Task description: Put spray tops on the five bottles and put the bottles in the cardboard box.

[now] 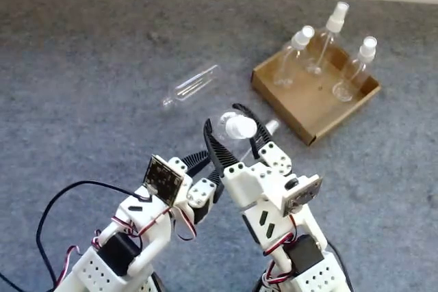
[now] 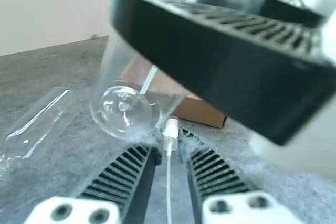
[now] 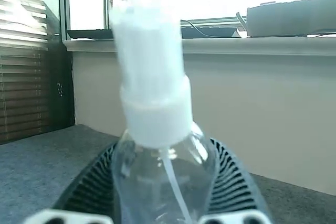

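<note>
**High view.** The right gripper (image 1: pixel 222 115) is clamping a capped bottle (image 1: pixel 238 126) at centre frame, its jaws curving round the sides. Three more bottles (image 1: pixel 325 39), all with tops on, are standing in the cardboard box (image 1: pixel 311 114) at upper right. One uncapped bottle (image 1: pixel 191 85) is lying on its side on the grey carpet (image 1: pixel 82 66), left of the box and well apart from it.

**Left wrist view.** The left gripper (image 2: pixel 168 153) is sitting at bottom centre. A loose spray top (image 2: pixel 170 128) is showing just beyond its fingers, its thin tube running back between them. Whether the fingers are touching it cannot be told. The clamped bottle's round base is hanging at centre left.

**Right wrist view.** The bottle is sitting between the ribbed jaws with its fitted top (image 3: pixel 149 72) uppermost.

**Handling.** The bottles are looking like empty, thin, clear plastic. That would make them light, smooth and likely to yield under pressure. Gripping across the mid-body is appearing safer than gripping the top. The lying bottle is liable to roll.
</note>
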Robot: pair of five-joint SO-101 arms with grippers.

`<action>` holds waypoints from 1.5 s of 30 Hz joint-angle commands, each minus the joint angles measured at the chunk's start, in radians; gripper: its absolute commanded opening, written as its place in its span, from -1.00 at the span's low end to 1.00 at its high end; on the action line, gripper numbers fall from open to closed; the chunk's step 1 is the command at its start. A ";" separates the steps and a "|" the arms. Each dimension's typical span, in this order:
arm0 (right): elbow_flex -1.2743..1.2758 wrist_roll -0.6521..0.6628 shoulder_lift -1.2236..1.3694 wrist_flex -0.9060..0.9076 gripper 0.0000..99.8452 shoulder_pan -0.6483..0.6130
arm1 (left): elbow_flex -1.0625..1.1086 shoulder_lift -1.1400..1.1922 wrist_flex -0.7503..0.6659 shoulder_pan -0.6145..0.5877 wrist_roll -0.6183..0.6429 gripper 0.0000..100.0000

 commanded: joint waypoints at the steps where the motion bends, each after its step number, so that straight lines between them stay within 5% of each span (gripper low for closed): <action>1: 0.145 -0.009 -0.007 -0.024 -0.99 -0.015 | 0.021 -0.001 -0.034 -0.071 -0.005 -0.99; 7: 0.136 -0.006 -0.007 -0.024 -0.99 0.015 | 0.021 -0.001 -0.025 -0.073 -0.011 -0.99; 24: 0.136 -0.003 0.004 -0.101 -0.99 0.593 | 0.021 -0.002 0.023 -0.074 -0.012 -0.99; 35: 0.062 0.000 0.025 -0.151 -0.99 0.624 | 0.021 -0.001 0.025 -0.074 -0.012 -0.99; 45: -0.268 -0.005 0.552 -0.177 -0.99 0.625 | 0.021 -0.001 0.055 -0.074 -0.012 -0.99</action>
